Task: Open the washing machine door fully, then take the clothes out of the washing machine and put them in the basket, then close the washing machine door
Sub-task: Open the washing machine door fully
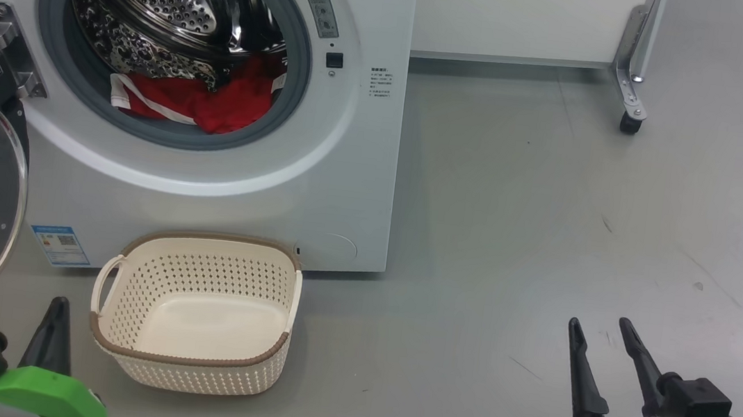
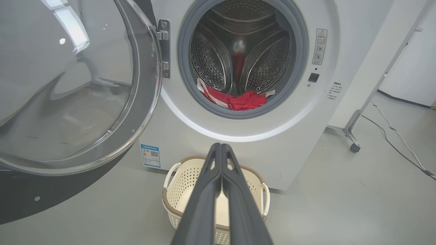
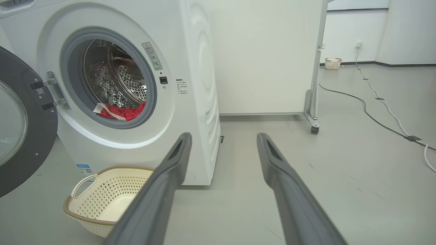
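On a grey floor (image 1: 552,222), the white washing machine (image 1: 346,185), with the washing machine door (image 3: 37,146) standing wide open on its hinge at the left, black rim and clear glass bowl facing out. Low in the steel drum, against the grey gasket, the clothes (image 1: 215,103): red fabric with a white strip, heaped and untouched. Directly before the machine, just beside its base, the basket (image 1: 214,241), cream with a brown rim, upright and empty. At lower left in the head view, the left claw (image 1: 58,304), fingers pressed shut together, gripping nothing, near the basket's left handle. At lower right, well apart from the machine, the right claw (image 1: 598,323), fingers spread wide, likewise empty above the floor.
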